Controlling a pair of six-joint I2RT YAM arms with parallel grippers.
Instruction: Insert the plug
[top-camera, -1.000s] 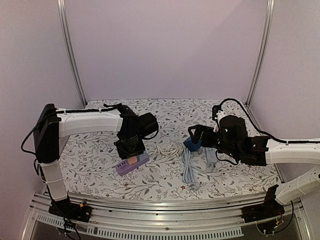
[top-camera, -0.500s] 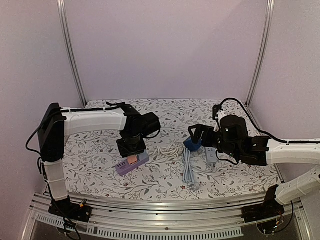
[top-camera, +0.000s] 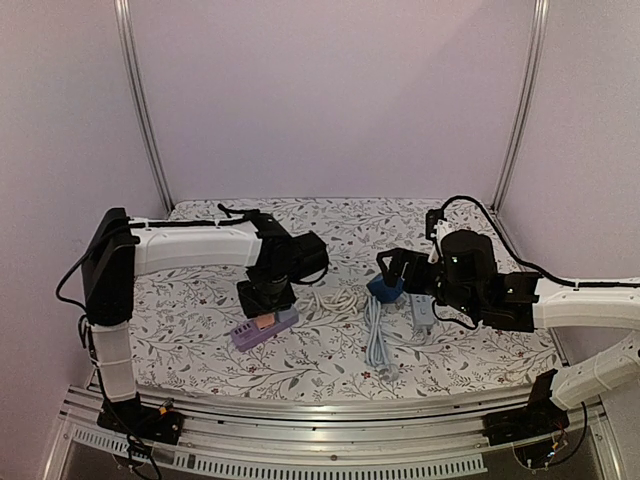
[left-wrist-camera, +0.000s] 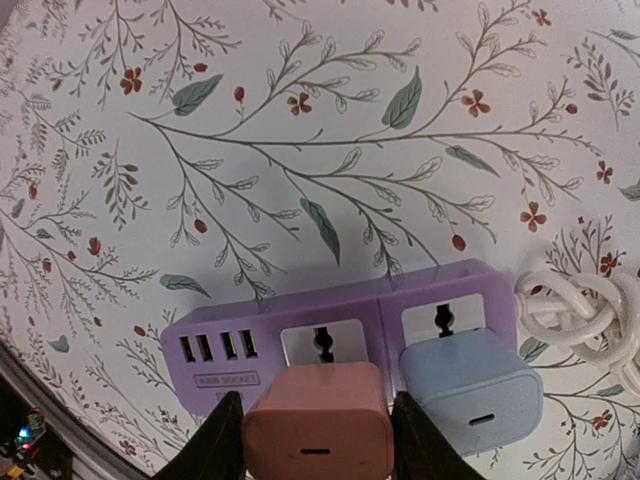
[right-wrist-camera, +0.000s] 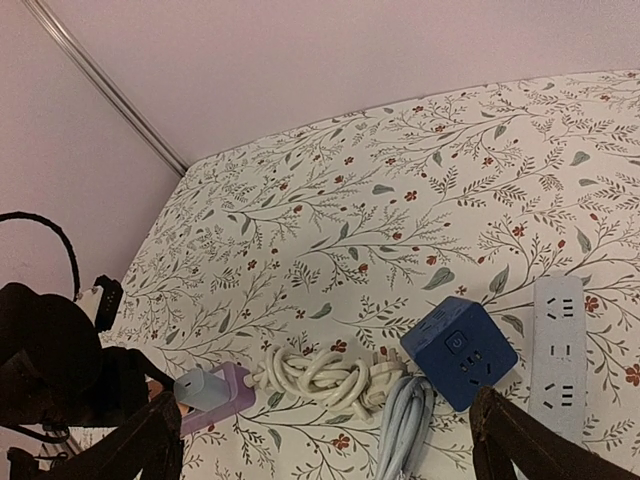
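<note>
My left pincer (left-wrist-camera: 317, 445) was clamped on the pink plug (left-wrist-camera: 315, 425), just near-side of the free socket (left-wrist-camera: 322, 343) in the purple strip (left-wrist-camera: 215, 345) on the table (left-wrist-camera: 300, 120). Pins looked not seated yet. Best move, I reckoned: shift over the slots, stay square, press straight, don't nudge the blue-grey charger (left-wrist-camera: 470, 385) alongside. Right pincer (right-wrist-camera: 325, 445) hung wide open, nothing in it, near the blue cube (right-wrist-camera: 458, 350).

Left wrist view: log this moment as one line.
left gripper: shut on pink plug | plug: at purple strip socket | right gripper: open
</note>
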